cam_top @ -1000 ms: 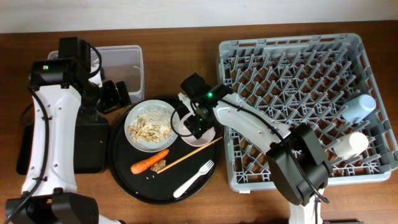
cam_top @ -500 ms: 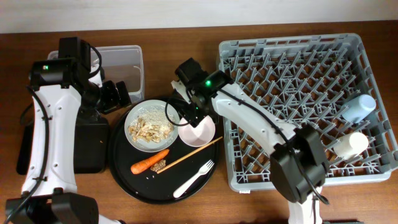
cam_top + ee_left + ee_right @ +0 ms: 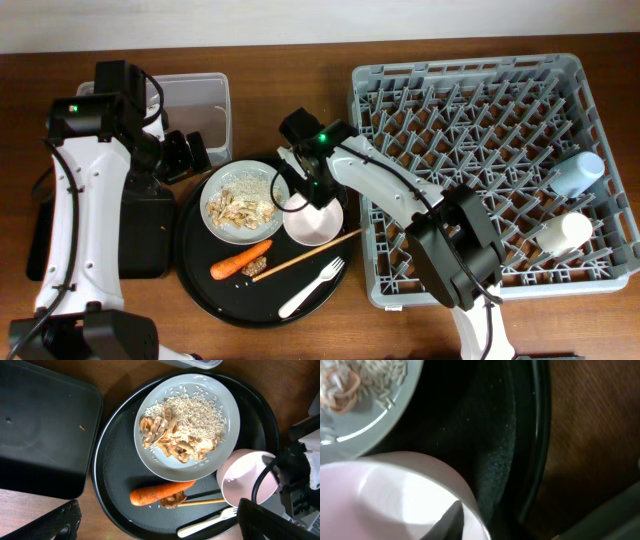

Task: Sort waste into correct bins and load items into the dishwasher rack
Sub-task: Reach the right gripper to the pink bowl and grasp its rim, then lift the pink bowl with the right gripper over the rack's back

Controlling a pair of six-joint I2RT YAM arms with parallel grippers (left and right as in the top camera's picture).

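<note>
The pinkish-white bowl (image 3: pixel 318 224) sits on the round black tray beside the pale plate (image 3: pixel 215 222), which holds rice crumbs and brownish scraps (image 3: pixel 172 442). My right gripper (image 3: pixel 305 190) is closing on the bowl's far rim (image 3: pixel 470 505), and one finger (image 3: pixel 449 519) shows inside the bowl. The carrot (image 3: pixel 240 260), the wooden stick (image 3: pixel 308 248) and the white fork (image 3: pixel 312 285) lie on the tray's front. My left gripper (image 3: pixel 188 153) hangs open above the tray's left side, holding nothing (image 3: pixel 160 517). The grey rack (image 3: pixel 470 110) holds a blue cup (image 3: pixel 578 172) and a white cup (image 3: pixel 562 232).
The clear tub (image 3: pixel 195 100) stands at the back left. The flat black tray (image 3: pixel 145 240) lies left of the round black tray (image 3: pixel 200 270). The rack's left wall stands close to the round tray's right rim, with a strip of wooden table (image 3: pixel 590 420) between them.
The right gripper came down onto the bowl's rim and is closing. The bowl has slid a little toward the table's front. The left arm has not moved.
</note>
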